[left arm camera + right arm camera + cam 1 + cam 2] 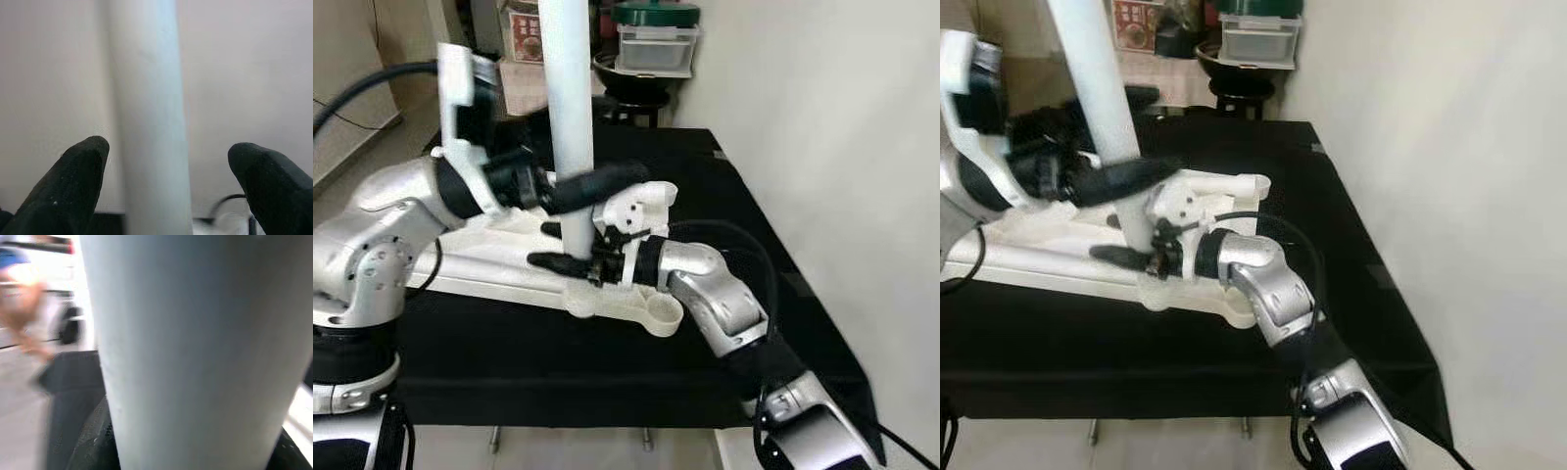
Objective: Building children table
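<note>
White table leg (pixel 570 108) stands upright at centre of the head views, its foot in the air above the white table frame (pixel 499 269), which lies flat on a black-covered table (pixel 724 196).

L gripper (pixel 576 201) comes in from 9 o'clock, mid-height on the leg; fingers (pixel 78 181) apart, one each side of the leg, contact unclear.

R gripper (pixel 570 247) comes from 4 o'clock, low at the leg base well above the frame; fingers straddle the leg, can't tell if clamped. R wrist view blurred, leg very close.

Storage box w/ green lid (pixel 656 39) at 12 o'clock behind the table.
</note>
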You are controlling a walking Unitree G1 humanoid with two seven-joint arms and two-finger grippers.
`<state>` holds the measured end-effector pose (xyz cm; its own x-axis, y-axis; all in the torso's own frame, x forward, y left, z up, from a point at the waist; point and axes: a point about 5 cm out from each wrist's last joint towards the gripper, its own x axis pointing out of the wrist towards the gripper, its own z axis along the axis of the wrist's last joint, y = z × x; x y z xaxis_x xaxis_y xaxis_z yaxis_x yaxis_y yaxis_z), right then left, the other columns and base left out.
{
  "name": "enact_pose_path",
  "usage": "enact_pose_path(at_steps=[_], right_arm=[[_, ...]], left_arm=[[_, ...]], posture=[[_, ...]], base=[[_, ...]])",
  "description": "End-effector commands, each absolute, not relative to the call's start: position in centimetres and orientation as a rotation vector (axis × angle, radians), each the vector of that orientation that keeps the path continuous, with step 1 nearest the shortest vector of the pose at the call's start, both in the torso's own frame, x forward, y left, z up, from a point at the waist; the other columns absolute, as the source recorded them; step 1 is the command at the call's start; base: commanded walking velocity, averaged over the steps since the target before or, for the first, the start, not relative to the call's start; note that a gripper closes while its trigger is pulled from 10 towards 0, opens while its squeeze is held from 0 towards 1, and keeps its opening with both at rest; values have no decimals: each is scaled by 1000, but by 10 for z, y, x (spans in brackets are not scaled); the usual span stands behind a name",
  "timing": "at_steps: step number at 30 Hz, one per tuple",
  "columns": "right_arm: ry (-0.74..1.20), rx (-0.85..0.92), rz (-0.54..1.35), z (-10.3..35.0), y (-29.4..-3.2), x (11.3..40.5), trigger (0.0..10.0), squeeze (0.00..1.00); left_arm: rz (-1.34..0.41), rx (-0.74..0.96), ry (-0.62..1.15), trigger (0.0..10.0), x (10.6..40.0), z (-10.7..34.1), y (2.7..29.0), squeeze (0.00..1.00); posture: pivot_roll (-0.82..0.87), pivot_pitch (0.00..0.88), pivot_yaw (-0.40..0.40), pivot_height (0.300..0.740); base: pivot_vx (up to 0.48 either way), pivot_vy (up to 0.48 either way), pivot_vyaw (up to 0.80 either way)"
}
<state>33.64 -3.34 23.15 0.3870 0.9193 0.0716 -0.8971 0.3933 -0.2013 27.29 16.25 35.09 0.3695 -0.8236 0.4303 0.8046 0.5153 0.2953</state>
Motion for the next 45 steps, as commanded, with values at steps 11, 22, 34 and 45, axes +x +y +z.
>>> enact_pose_path(at_steps=[11,22,34,45], right_arm=[[-243,-32,784,249,-85,372,0,0],[-251,-77,909,245,-96,365,10000,0],[-199,-61,1204,232,-106,350,10000,0],[-232,-11,1342,261,-156,337,10000,0]], left_arm=[[-472,-20,-557,10000,264,322,234,1000],[-568,21,-263,10000,231,239,190,0],[-744,64,62,10000,157,165,126,0],[-648,197,-6,10000,132,170,119,0]], posture=[[-123,62,-85,740],[-106,127,-76,740],[-88,280,-63,740],[-78,355,-25,740]], base=[[0,0,0],[0,0,0],[0,0,0],[0,0,0]])
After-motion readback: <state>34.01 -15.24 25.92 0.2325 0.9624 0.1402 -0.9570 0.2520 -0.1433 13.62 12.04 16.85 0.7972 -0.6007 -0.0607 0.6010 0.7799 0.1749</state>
